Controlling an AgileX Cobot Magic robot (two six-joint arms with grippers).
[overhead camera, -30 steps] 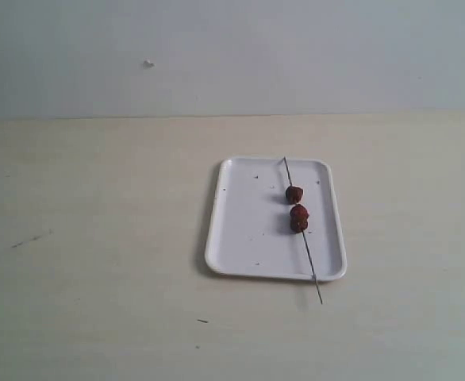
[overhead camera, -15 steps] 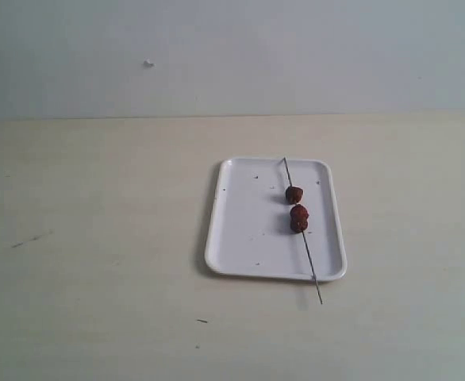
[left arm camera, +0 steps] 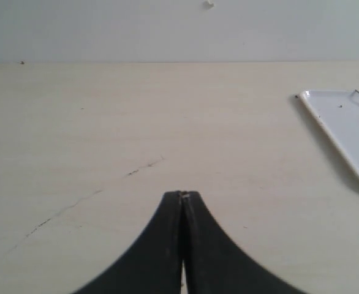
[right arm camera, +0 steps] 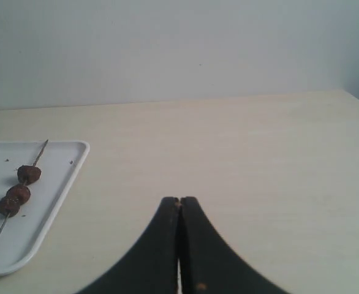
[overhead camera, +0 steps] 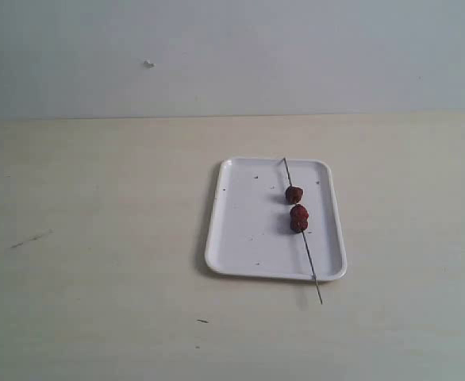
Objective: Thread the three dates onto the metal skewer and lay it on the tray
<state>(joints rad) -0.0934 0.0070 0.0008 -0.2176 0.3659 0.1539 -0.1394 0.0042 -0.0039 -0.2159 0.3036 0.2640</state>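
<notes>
skewer (overhead camera: 308,255) lies on tray (overhead camera: 244,238) along its 3 o'clock side, running 12 to 6, near end past the 5 o'clock corner over counter (overhead camera: 97,238). three dates (overhead camera: 298,217) on it, one alone, two touching. left pincer (left arm camera: 182,195) and right pincer (right arm camera: 179,200) both pressed together, empty, apart from tray

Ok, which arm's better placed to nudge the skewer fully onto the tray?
Right: the thin grey metal skewer lies on the right half of the flat white tray, which sits on that arm's side.
</notes>
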